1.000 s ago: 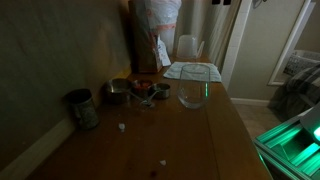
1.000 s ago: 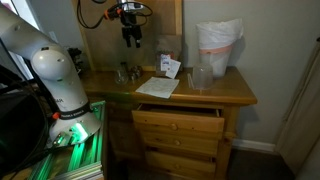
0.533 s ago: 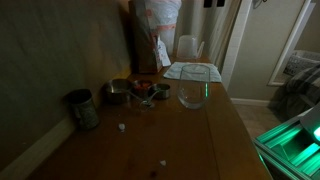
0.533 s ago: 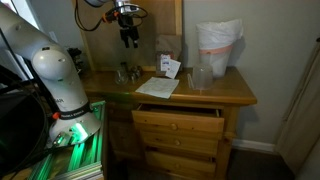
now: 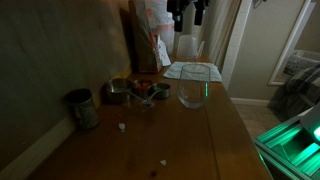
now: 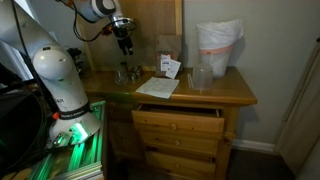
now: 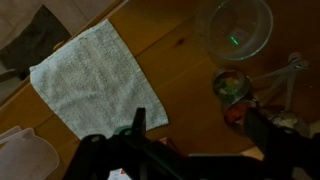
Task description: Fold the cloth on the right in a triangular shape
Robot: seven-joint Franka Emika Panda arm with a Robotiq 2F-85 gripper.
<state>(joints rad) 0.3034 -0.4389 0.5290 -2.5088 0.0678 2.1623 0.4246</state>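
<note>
The cloth [image 7: 95, 82] lies flat and unfolded on the wooden table top [image 7: 170, 40], single layer, approx. rectangular. Its colour is pale grey-green to whitish, with a faint grid texture (best seen in the wrist view). In that view it sits turned at an angle, one corner toward the gripper [image 7: 200, 135]. Its edges look straight, with no clear wrinkles.

In an exterior view the cloth [image 5: 192, 71] is at the far end of the table, just behind the glass bowl [image 5: 192, 95] and close to it. In the wrist view there is bare wood between the cloth and the glass bowl [image 7: 235, 27], so they are not touching. In an exterior view the cloth [image 6: 157, 87] lies at the front edge of the top, above an open drawer [image 6: 178, 112].

The gripper [image 5: 187, 14] hangs high over the table, well above the cloth, not touching anything. In an exterior view the gripper [image 6: 126, 44] is over the back part of the top, w/ the white plastic bag [image 6: 218, 45] at the opposite end. The jaws stand wide apart in the wrist view, with nothing between them.

Beside the bowl are small metal cups [image 5: 118, 92], one w/ red and another w/ green contents.
</note>
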